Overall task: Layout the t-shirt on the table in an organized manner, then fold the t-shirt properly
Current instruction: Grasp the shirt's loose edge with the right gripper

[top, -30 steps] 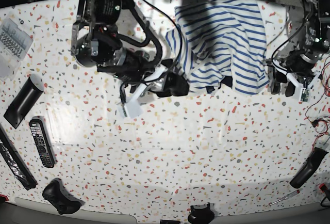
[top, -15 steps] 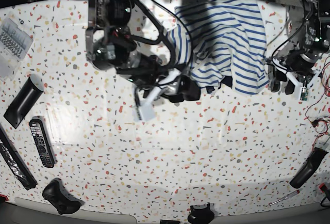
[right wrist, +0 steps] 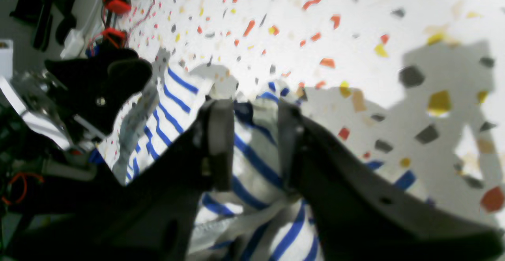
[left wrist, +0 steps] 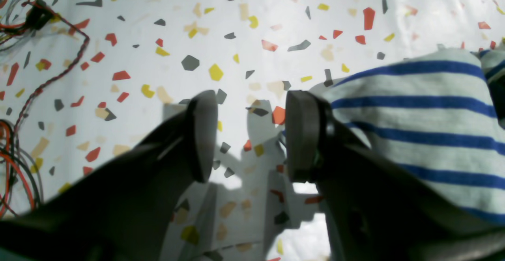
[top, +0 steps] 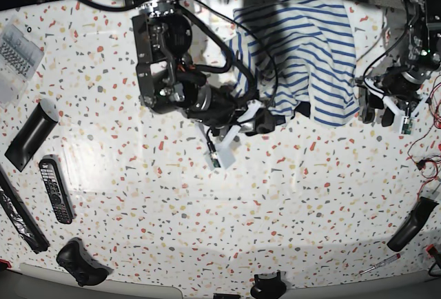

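The t-shirt [top: 303,51], white with blue stripes, lies crumpled at the far middle of the table [top: 275,209]. My right gripper [top: 265,121] is at its near hem. In the right wrist view that gripper [right wrist: 254,146] stands half narrowed, with a fold of the t-shirt [right wrist: 177,99] and its dark trim in the gap between the fingers. I cannot tell whether the pads press the cloth. My left gripper [top: 377,114] hangs open just off the shirt's right edge. In the left wrist view the left gripper [left wrist: 250,135] has bare table [left wrist: 236,36] between its fingers and the t-shirt [left wrist: 426,123] beside the right finger.
A remote [top: 56,190], a black bar [top: 31,136] and a game controller [top: 81,263] lie along the left side. A clear plastic box [top: 17,51] sits far left. Red wires [top: 427,161] and a black handle [top: 412,223] are at the right edge, with a screwdriver [top: 379,264] near the front.
My right arm has swung right along the table to the shirt's near hem, and its jaws have narrowed around the cloth. The left arm has not moved.
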`<move>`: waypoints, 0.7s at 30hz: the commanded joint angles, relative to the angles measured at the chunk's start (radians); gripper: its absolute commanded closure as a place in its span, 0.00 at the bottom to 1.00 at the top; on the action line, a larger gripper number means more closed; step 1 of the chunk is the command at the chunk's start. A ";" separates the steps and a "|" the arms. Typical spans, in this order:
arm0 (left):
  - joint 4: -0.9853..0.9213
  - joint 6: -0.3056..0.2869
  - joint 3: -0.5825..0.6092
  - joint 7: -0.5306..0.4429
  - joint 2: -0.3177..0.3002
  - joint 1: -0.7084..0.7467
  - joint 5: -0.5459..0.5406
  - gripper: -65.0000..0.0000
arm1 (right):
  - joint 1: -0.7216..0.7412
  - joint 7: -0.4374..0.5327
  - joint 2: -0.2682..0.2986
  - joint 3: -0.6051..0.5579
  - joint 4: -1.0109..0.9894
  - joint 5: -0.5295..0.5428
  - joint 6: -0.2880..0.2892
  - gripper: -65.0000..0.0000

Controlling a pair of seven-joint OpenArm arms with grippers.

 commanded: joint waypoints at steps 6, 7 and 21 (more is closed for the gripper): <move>0.019 0.003 -0.006 -0.024 -0.014 -0.009 -0.005 0.61 | 0.026 0.002 -0.007 -0.002 0.015 -0.018 0.023 0.83; 0.019 0.003 -0.006 -0.023 -0.014 -0.009 -0.005 0.61 | 0.029 0.000 -0.007 -0.002 0.015 -0.018 0.031 0.78; 0.019 0.003 -0.006 -0.018 -0.014 -0.008 -0.005 0.61 | 0.077 -0.119 -0.007 -0.002 0.015 -0.068 0.039 0.59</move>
